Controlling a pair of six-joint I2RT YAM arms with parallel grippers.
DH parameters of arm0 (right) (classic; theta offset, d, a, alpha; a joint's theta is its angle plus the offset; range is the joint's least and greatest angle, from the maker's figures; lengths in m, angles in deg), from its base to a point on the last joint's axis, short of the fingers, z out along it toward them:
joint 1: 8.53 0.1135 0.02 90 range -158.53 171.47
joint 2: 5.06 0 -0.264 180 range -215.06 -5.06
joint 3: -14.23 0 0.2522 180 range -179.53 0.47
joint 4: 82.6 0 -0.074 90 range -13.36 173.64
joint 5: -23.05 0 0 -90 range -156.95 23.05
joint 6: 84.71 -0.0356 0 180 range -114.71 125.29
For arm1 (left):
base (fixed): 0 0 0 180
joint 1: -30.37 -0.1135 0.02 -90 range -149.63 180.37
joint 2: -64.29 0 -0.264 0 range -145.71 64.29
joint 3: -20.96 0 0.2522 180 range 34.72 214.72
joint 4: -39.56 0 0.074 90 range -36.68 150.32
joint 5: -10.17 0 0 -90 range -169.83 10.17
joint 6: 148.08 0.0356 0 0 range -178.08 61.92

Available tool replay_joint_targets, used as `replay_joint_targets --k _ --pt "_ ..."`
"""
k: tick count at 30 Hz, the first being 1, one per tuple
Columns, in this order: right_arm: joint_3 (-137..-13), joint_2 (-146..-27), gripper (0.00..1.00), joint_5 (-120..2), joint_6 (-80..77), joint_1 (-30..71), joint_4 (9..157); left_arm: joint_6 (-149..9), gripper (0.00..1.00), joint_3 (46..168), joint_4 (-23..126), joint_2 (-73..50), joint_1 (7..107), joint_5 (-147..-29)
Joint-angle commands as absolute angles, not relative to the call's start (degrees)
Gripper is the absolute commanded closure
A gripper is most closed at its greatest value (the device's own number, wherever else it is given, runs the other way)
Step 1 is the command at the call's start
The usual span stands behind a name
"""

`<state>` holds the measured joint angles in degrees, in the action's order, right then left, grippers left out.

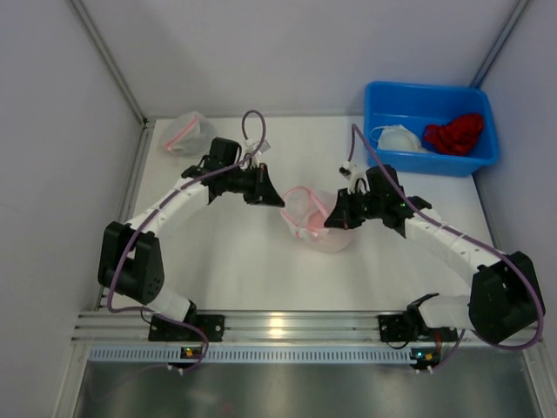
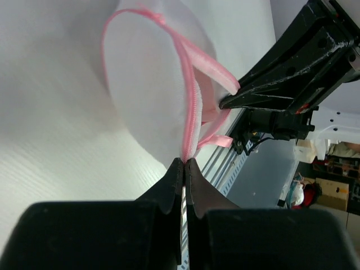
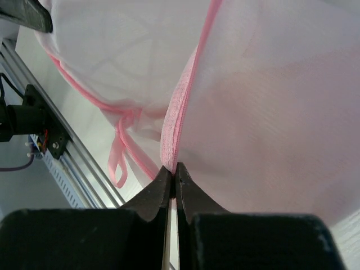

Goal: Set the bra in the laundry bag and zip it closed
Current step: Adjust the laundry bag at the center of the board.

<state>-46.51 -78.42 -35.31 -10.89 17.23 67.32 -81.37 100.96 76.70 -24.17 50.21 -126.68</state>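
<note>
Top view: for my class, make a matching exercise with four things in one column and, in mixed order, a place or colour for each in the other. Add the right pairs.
Things:
1 bin
2 cloth
3 laundry bag
4 spare bag

Place or colour:
A far left corner
B red, inside the bin
C blue, far right
D centre, pink trim

Pairs: 1-C, 2-B, 3-D, 4-A

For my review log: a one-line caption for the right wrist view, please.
Right gripper shut on the pink zipper of the white mesh laundry bag.
</note>
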Motion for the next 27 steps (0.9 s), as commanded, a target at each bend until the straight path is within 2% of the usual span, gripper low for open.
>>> replay_joint_targets --k 1,2,3,6,9,13,16,17,20,23,27 --pt "-48.66 -78.01 1.0 -32.94 -12.28 17.84 70.35 -81.82 1.0 101.34 73.1 -24.47 51.72 -127.81" --pt "-47.7 -77.57 1.0 -31.98 -12.72 17.93 71.76 -81.29 1.0 102.21 73.1 -24.65 52.42 -128.95" --pt "-47.69 -77.57 0.93 -31.01 -12.9 18.02 72.64 -80.16 1.0 102.57 73.1 -24.74 52.69 -129.39" --pt "-48.31 -78.27 0.57 -27.05 -12.64 18.72 70.73 -75.95 1.0 104.15 74.32 -25.53 54.18 -132.72" --pt "-46.73 -75.21 0.41 -23.45 -12.73 15.92 71.86 -66.58 1.0 106.61 81.41 -26.15 56.2 -132.39" --pt "-47.34 -73.87 0.34 -17.47 -13.26 4.35 73.44 -50.73 1.0 110.12 91.69 -26.32 61.47 -127.75" --pt "-49.27 -74.84 0.27 -17.55 -9.84 -1.38 71.08 -38.07 1.0 111.45 97.95 -26.32 67.18 -121.7" --pt "-50.32 -75.97 0.21 -17.2 -9.04 -2.63 69.24 -33.09 1.0 111.36 98.75 -26.15 69.28 -120.88" --pt "-52.51 -79.22 0.15 -15.71 -5.71 -6.23 66.51 -21.4 1.0 109.79 99.9 -24.22 72.45 -114.39" --pt "-55.76 -83.26 0.14 -13.34 -2.62 -7.21 61.33 -11.11 1.0 106.8 99.9 -22.11 76.93 -105.54" --pt "-57.44 -86.17 0.13 -10.96 -4.38 -6.77 60.61 -5.01 0.99 106.44 99.82 -23.06 79.76 -100.14"
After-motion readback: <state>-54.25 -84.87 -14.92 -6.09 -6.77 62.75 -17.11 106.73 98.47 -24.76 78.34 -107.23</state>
